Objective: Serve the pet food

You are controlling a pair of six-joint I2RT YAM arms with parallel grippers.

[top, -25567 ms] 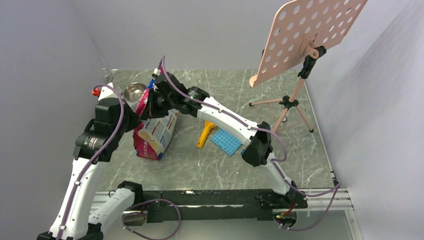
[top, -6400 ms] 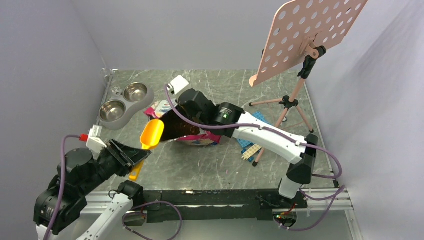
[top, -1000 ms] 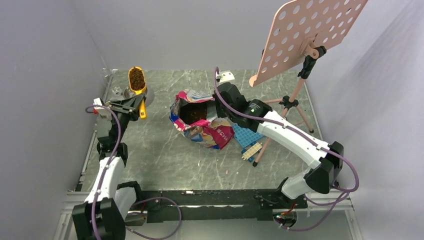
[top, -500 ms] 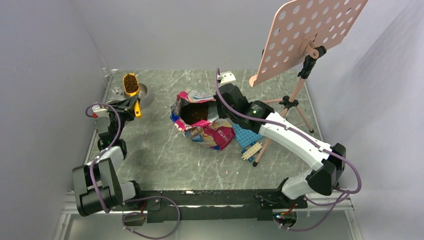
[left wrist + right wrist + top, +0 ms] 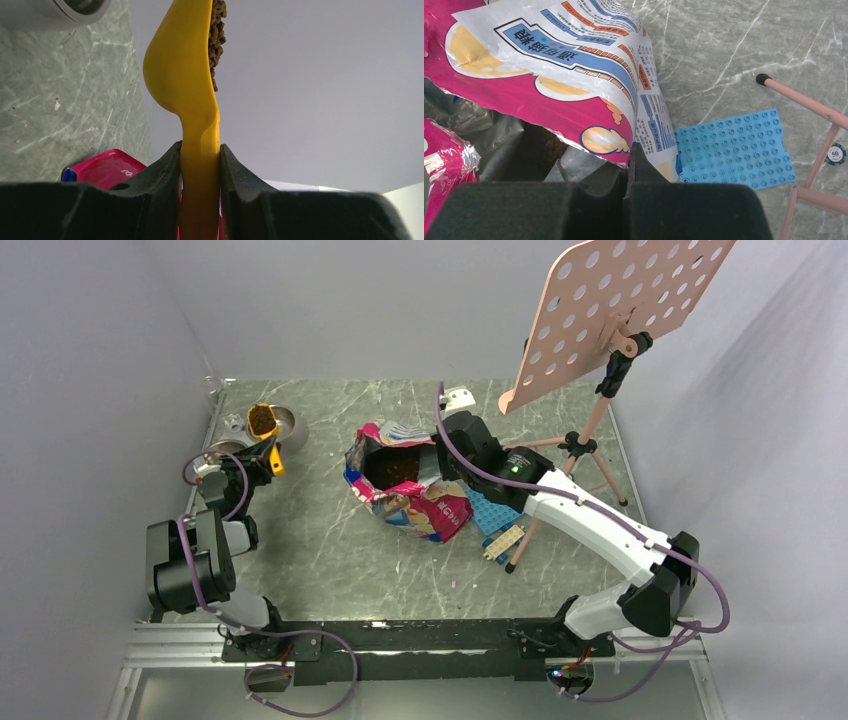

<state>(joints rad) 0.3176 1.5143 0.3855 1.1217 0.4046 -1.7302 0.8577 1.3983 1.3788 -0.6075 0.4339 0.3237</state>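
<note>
My left gripper (image 5: 268, 454) (image 5: 200, 155) is shut on the handle of the orange-yellow scoop (image 5: 264, 426) (image 5: 182, 75). The scoop is held level, open side up, and its load of brown pet food (image 5: 263, 419) (image 5: 217, 30) fills its bowl. It hangs over the far steel bowl (image 5: 289, 426) of the twin bowls at the back left. The pink pouch (image 5: 410, 502) (image 5: 549, 75) lies open in the middle of the table, with kibble (image 5: 392, 469) in its mouth. My right gripper (image 5: 438, 453) (image 5: 630, 165) is shut on the pouch's rim.
A blue studded baseplate (image 5: 492, 510) (image 5: 734, 150) lies right of the pouch, with a cream brick (image 5: 503, 541) beside it. A pink perforated stand (image 5: 620, 310) on tripod legs (image 5: 804, 105) fills the back right. Grey walls close in on the left and behind.
The left arm has folded back toward its base, and the loaded scoop has come nearer and lower over the far bowl. The right gripper and the pouch have moved to the middle of the table.
</note>
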